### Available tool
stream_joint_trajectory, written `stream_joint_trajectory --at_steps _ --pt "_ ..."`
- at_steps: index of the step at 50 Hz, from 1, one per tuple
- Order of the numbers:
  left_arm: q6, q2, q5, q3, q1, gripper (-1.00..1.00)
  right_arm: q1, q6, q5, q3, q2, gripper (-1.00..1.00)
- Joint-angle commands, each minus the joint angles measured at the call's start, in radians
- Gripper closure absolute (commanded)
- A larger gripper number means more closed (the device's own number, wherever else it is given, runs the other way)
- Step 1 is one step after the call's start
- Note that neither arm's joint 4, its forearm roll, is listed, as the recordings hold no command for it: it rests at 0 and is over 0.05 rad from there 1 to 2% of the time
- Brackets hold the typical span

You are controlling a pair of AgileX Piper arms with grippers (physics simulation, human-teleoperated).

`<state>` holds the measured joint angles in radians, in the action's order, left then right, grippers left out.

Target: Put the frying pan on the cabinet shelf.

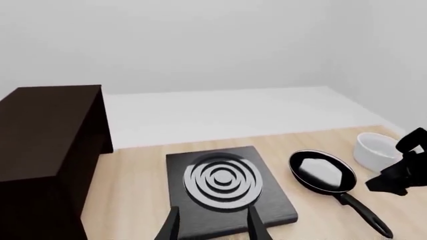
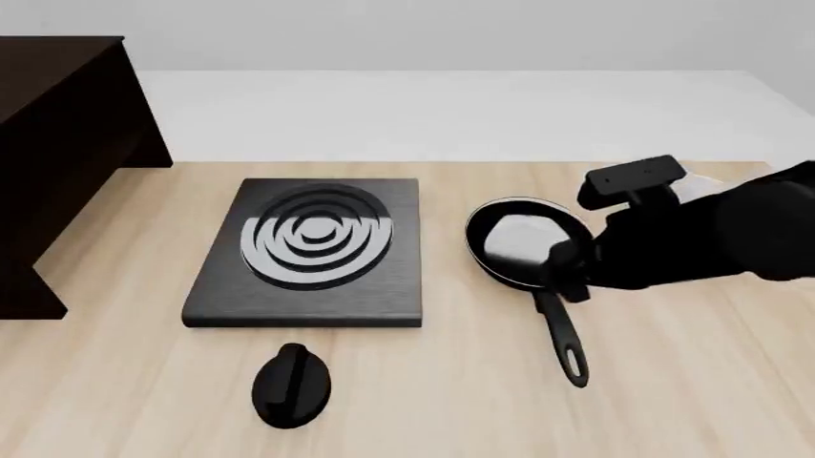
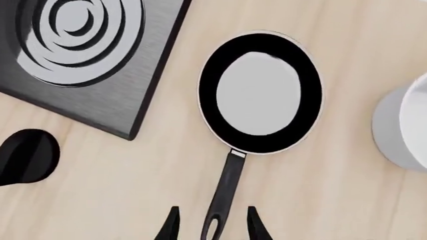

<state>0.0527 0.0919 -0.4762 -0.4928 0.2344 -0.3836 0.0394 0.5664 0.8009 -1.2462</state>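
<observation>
- Two arms share the pale wooden counter (image 2: 713,382), and the step in hand, as I judge it, is the right arm's grasp of the frying pan's handle; nothing is held yet.
- Largest thing is the dark cabinet (image 2: 57,143) at the counter's far left corner; the shelf itself does not show clearly, so the board to aim for cannot be picked out from these views.
- Next in size, the black stove plate (image 2: 312,253) with grey rings lies mid-counter, between cabinet and pan; a carry to the cabinet should probably lift high enough to pass over it.
- Right of the plate, the frying pan (image 3: 260,92) sits flat on the counter, empty, with its handle pointing toward the near edge.
- Beside the pan toward the right edge stands a white bowl (image 3: 403,130), near but apart; keep the swing away from it.
- Near the front edge lies a black knob (image 2: 292,384), well clear of the pan.
- Over the handle's loop end, the right gripper (image 3: 211,222) has its fingers (image 3: 171,225) spread, one each side, not touching; descending straight and closing squarely across the thin handle should limit twisting.
- Out of the front view, the left gripper (image 1: 212,226) hangs parted and empty.
</observation>
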Motion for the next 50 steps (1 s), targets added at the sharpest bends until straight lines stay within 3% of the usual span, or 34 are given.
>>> stream_joint_trajectory --at_steps 1,13,22,24,30,37,50 --pt "-0.009 0.003 0.016 0.024 0.006 -1.0 0.021 -0.004 -0.073 -0.043 -0.08 -1.0" --pt "-0.012 0.004 0.024 0.04 0.019 -1.0 0.018 -0.002 -0.13 -0.08 -0.139 -1.0" --pt "-0.009 0.005 0.026 0.045 0.017 -1.0 0.04 -0.007 -0.25 -0.139 -0.218 -1.0" --pt "-0.01 0.004 0.026 0.046 0.017 -1.0 0.031 0.031 -0.266 -0.145 -0.23 -1.0" --pt "-0.01 -0.002 0.025 0.055 0.02 -1.0 0.039 0.025 -0.342 -0.197 -0.28 -1.0" --pt "-0.009 -0.005 0.019 0.054 0.022 -1.0 0.006 0.047 -0.38 -0.229 -0.31 -1.0" --pt "-0.011 -0.004 0.021 0.061 0.026 -1.0 0.017 0.038 -0.438 -0.273 -0.347 -1.0"
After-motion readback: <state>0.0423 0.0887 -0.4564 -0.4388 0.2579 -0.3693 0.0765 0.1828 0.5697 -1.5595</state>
